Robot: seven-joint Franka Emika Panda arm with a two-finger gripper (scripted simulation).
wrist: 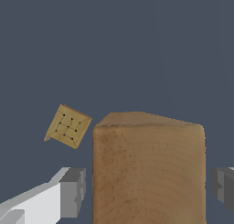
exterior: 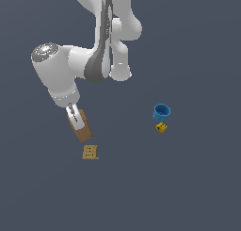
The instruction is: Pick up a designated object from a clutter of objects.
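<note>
While the blue cup [exterior: 161,112] stands beside the tiny yellow block [exterior: 161,127], I can see inside it. My gripper [wrist: 148,186] has its fingers [wrist: 73,191] on either side of the brown box [wrist: 148,168], though I cannot tell whether they touch it. Close by lies the tan dotted square [wrist: 68,125].

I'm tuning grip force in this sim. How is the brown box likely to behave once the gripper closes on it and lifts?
The brown box looks rigid with flat faces, so probably it won't flex or roll. It is elongated, so it may swing or tilt if gripped near one end. The fingers stand apart from its sides in the wrist view; contact isn't made.
</note>
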